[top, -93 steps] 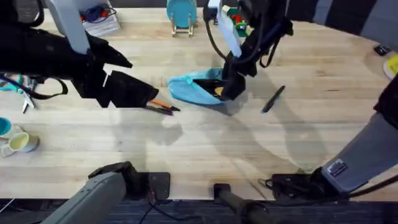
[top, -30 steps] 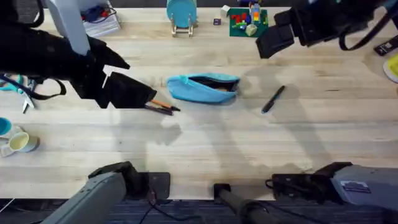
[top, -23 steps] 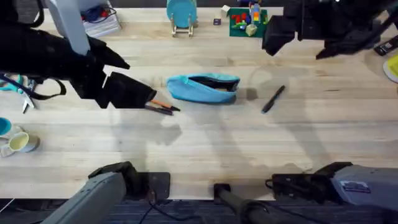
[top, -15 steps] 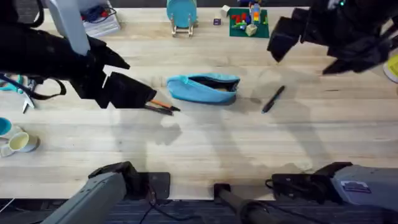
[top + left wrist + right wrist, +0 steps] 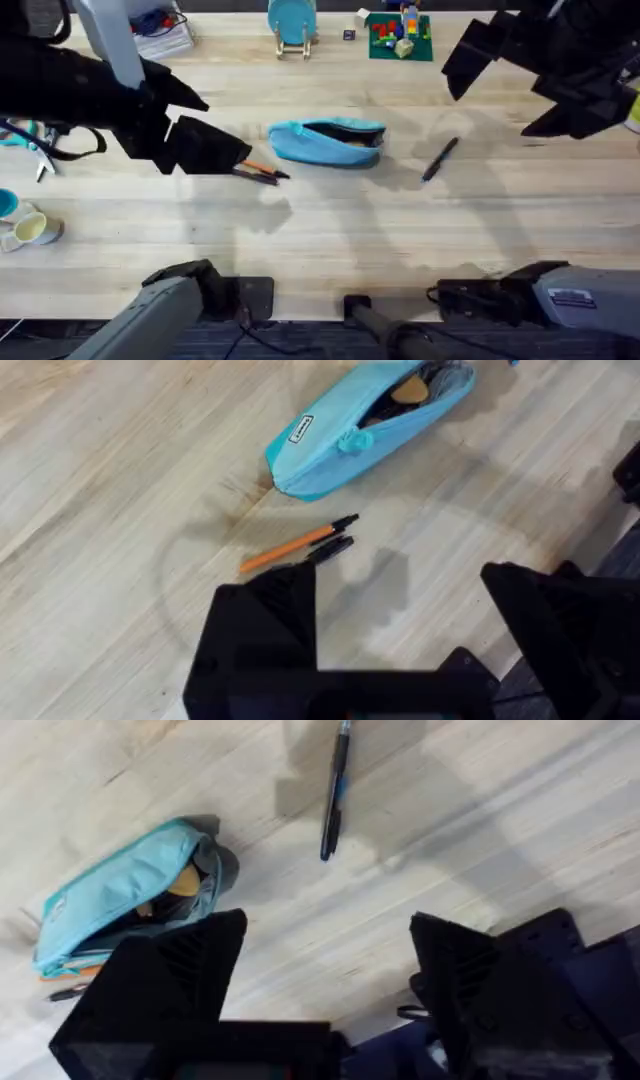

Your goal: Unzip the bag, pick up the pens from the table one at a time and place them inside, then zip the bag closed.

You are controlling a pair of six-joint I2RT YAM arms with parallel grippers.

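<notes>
The light blue bag (image 5: pixel 328 142) lies unzipped mid-table, its dark interior showing with something orange inside (image 5: pixel 407 391). A black pen (image 5: pixel 439 159) rests on the wood to its right. Two pens (image 5: pixel 262 171), one orange and one dark, lie just left of the bag. My left gripper (image 5: pixel 213 150) hovers open beside those two pens (image 5: pixel 295 544). Raised over the right rear of the table, my right gripper (image 5: pixel 510 85) is open and holds nothing; below it are the black pen (image 5: pixel 335 790) and the bag (image 5: pixel 130 890).
A teal round stand (image 5: pixel 291 22) and a green plate of toy bricks (image 5: pixel 400 35) sit at the back edge. Cups (image 5: pixel 28 228) and scissors (image 5: pixel 35 150) are at the far left, with a yellow object (image 5: pixel 632 105) at the right edge.
My right gripper has left the bag's opening, risen, and swung right over the last seconds. The left arm, bag and pens have not moved.
</notes>
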